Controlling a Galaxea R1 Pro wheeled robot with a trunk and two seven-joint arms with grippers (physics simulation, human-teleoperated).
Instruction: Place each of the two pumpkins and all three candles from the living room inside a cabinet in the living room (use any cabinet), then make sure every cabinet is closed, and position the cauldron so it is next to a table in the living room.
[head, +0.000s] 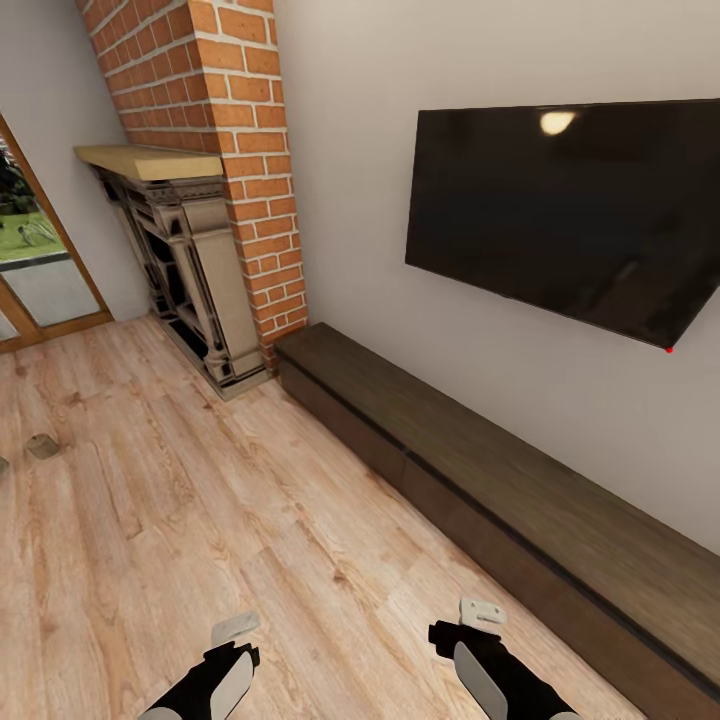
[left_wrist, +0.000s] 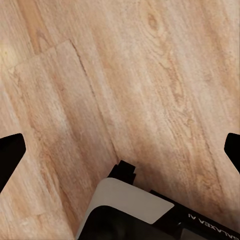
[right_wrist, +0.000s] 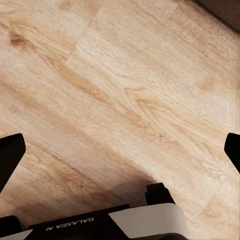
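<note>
The cabinet is a long, low dark-brown unit running along the white wall under the television, with all its drawer fronts shut. A short tan cylinder that looks like a candle lies on the wood floor far to the left. Both arms hang low at the head view's bottom edge. My left gripper is open over bare floorboards, its dark fingertips spread wide. My right gripper is also open and empty above the floor, close to the cabinet's base. Pumpkins and cauldron are out of view.
A grey ornate fireplace with a brick chimney stands at the cabinet's left end. A black television hangs on the wall above the cabinet. A glass door is at far left. Wood floor stretches ahead.
</note>
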